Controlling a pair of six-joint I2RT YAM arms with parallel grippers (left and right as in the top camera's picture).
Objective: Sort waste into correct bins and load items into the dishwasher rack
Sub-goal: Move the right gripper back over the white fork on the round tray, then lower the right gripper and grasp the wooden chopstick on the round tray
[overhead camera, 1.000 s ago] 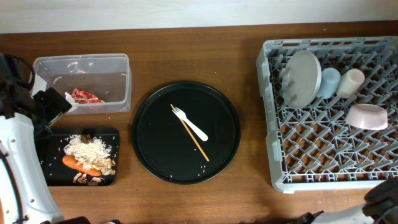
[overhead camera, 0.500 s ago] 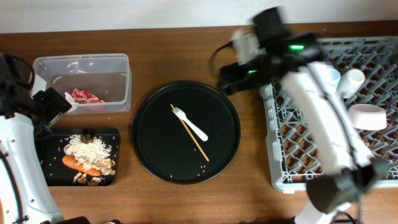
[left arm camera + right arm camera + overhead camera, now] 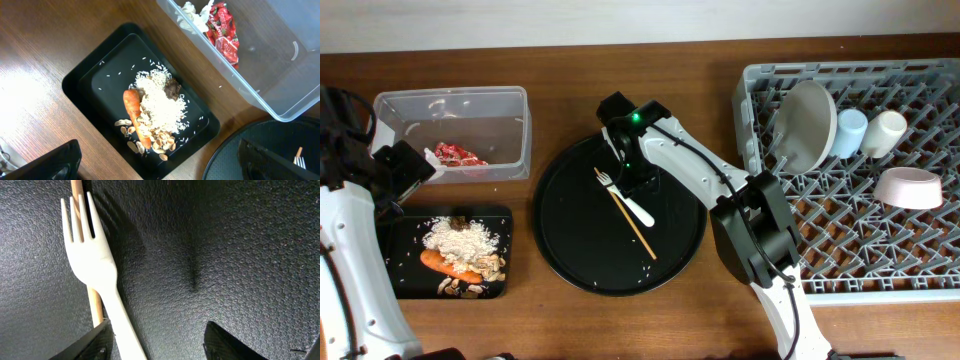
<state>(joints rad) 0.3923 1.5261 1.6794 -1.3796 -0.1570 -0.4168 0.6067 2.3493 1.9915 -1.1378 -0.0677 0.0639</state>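
A white fork (image 3: 638, 208) lies across a wooden chopstick (image 3: 634, 226) on the round black tray (image 3: 575, 250). My right gripper (image 3: 638, 184) is low over the fork's neck, open. In the right wrist view the fork (image 3: 97, 255) runs just inside the left finger (image 3: 90, 345), the chopstick (image 3: 94, 305) beneath it, and the right gripper (image 3: 157, 342) has a wide gap. My left gripper (image 3: 165, 167) hangs open above the shallow black tray (image 3: 85, 75) of rice (image 3: 160, 102), carrot (image 3: 134, 107) and mushroom bits (image 3: 150, 142). The clear tub (image 3: 280, 107) holds a red wrapper (image 3: 225, 32) and white paper (image 3: 195, 12).
The grey dishwasher rack (image 3: 860, 250) fills the right side, holding a pale plate (image 3: 805, 125), blue cup (image 3: 850, 133), white cup (image 3: 883, 130) and pink bowl (image 3: 910, 187). My right arm stretches from the rack's near corner to the round tray.
My right arm came into view, swung over the rack and went down onto the round tray at the fork. Its jaws have narrowed. The left arm has not moved.
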